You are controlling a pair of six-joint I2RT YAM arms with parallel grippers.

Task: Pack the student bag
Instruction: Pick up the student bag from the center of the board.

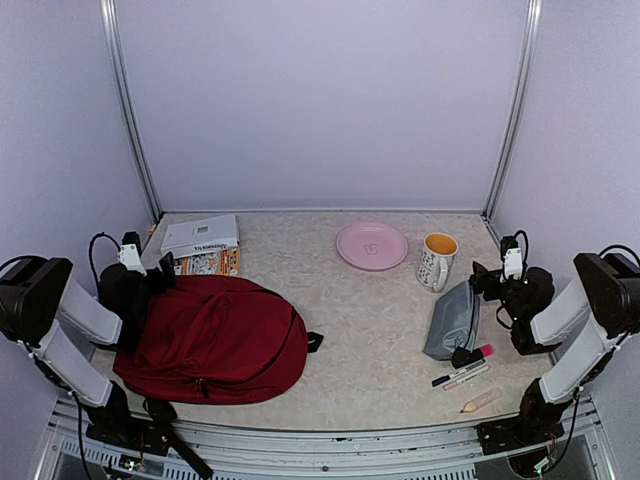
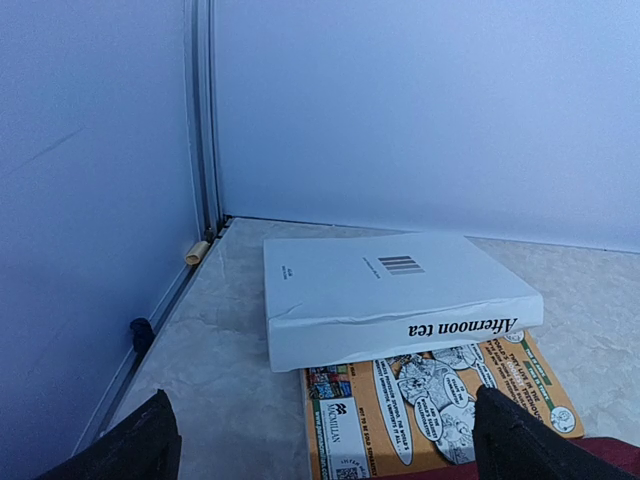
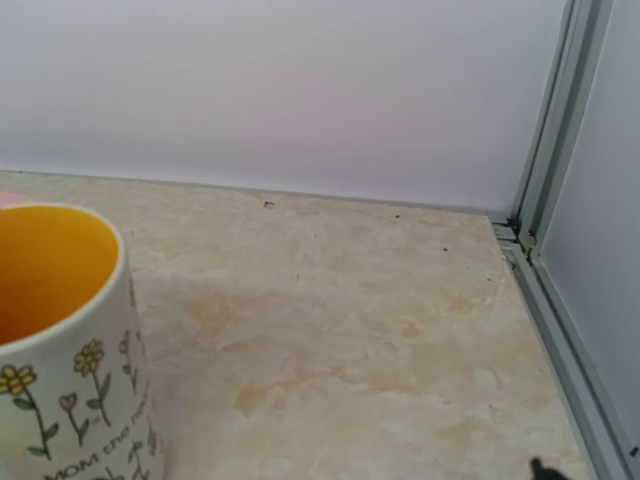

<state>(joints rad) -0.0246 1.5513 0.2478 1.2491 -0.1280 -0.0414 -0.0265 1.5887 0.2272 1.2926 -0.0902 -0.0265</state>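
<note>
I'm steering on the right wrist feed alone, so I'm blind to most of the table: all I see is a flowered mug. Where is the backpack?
Observer: The student bag lies flat on the left side of the table.
Operator: Is anything packable close to my right gripper?
Observer: A grey pouch lies just beside the right gripper, nearer the arm bases than the mug.
Operator: Any books?
Observer: Two, in the far left corner: a white book lies on top of an orange book.
</note>
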